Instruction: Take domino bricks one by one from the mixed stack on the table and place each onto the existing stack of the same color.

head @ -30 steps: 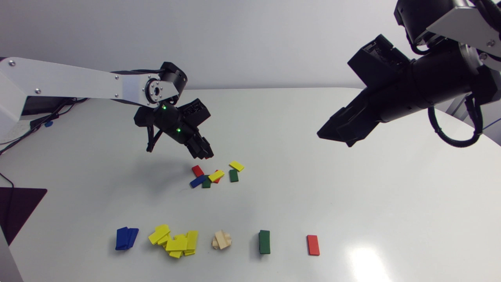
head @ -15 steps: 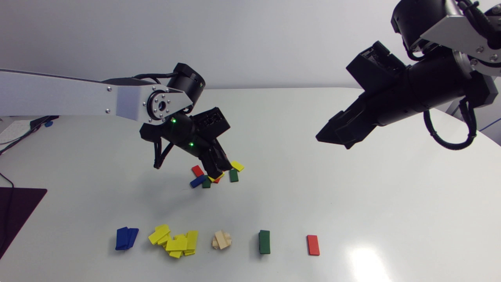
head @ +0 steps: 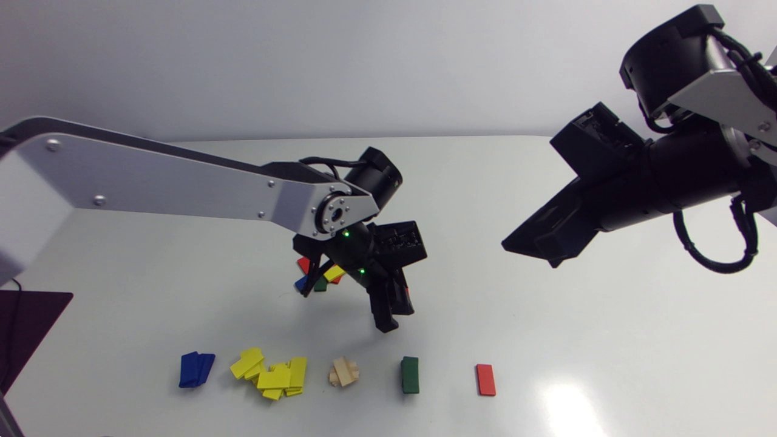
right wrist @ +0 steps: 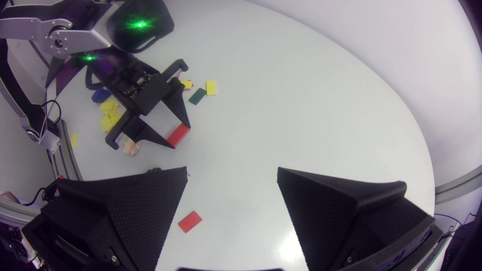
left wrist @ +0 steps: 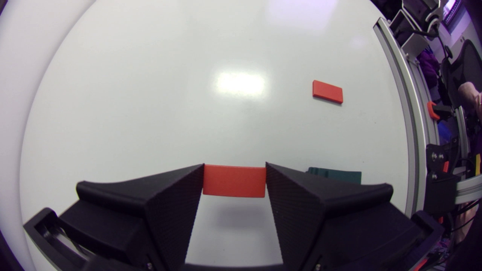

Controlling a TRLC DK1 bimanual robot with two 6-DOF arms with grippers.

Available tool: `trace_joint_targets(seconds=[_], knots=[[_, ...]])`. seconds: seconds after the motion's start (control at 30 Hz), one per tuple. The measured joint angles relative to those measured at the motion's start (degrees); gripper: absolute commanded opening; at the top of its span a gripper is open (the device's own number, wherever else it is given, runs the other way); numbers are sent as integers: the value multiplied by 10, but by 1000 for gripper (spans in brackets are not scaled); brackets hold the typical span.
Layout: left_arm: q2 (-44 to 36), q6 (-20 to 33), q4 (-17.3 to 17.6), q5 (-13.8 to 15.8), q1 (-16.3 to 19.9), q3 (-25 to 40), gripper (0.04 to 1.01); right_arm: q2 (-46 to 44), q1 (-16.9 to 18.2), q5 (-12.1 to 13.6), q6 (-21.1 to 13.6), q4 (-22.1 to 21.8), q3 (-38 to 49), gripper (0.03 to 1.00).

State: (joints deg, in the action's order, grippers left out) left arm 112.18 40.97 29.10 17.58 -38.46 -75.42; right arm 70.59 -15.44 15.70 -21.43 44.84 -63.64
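Gripper (left wrist: pixel 234 174) of left arm (head: pixel 182 188) pinches red brick (left wrist: pixel 234 182) above table (left wrist: pixel 180 105).

Hidden and cut-off: mixed stack, held brick, sorted stacks

Head view: the left arm (head: pixel 182 188) crosses over the mixed stack (head: pixel 332 273). Only slivers of red, blue, green and yellow show beside its wrist, and the brick count is unreadable. The left gripper (head: pixel 388 317) is seen edge-on from above, so the red brick (left wrist: pixel 234 180) it grips is mostly concealed there and shows clearly only in the wrist views. Left wrist view: the green stack (left wrist: pixel 335 175) is partly behind a finger, and its height cannot be told. Right wrist view: the wooden stack (right wrist: pixel 130 146) and blue stack (right wrist: pixel 101 95) are partly behind the left arm. Both arms, the right arm (head: pixel 668 176) included, are cut off at the head view's side edges.
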Motion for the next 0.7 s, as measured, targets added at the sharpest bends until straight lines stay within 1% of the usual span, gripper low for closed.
trace_joint_targets(seconds=[0.1, 0.33, 0.47, 0.6, 0.7], knots=[[33, 6, 0, 3, -6, -19, 493, -13, 7, 0, 0, 0, 13, 838], [72, 16, 8, 7, -16, -73, 495, -24, 13, 0, 0, -3, 33, 838], [82, 17, 32, 12, -32, -99, 495, -24, 13, 0, 7, -5, 42, 838], [95, 19, 42, 14, -46, -124, 495, -24, 15, 0, 9, -8, 47, 838], [108, 21, 61, 16, -51, -143, 502, -25, 19, 0, 9, -13, 47, 838]])
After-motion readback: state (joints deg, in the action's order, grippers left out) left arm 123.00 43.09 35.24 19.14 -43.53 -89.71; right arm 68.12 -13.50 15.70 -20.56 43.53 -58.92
